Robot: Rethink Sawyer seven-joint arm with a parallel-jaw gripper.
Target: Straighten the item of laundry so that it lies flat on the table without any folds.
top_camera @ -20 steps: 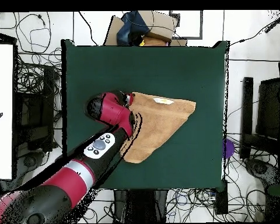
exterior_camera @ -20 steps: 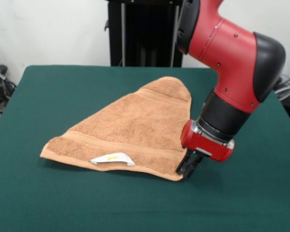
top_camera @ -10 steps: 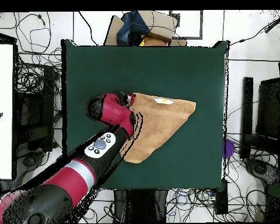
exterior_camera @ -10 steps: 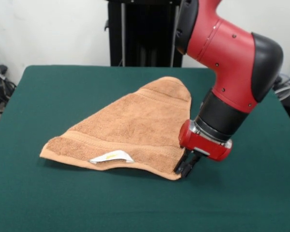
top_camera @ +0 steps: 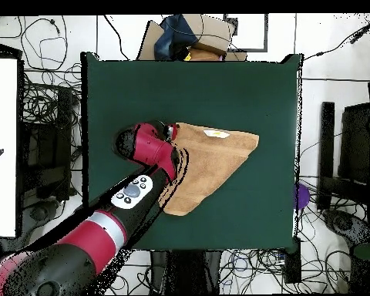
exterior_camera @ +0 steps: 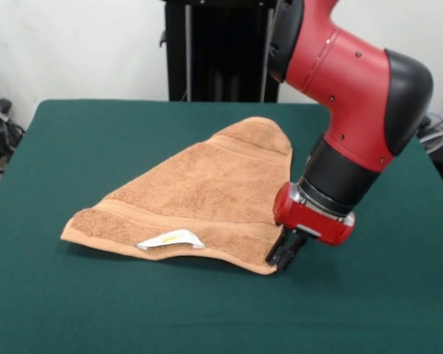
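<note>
Dark green table [exterior_camera: 74,147], white wall behind

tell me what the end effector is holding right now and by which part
The towel, by its near right corner. The end effector is down at the near right corner of the folded towel on the table, with a closed grip on it.

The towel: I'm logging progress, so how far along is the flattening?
Little looks done: the towel lies folded into a triangle on the table. In hand: the hand is down at its near right corner; its grip is closed on it. Left: unfolding the doubled layer and smoothing it flat.
</note>
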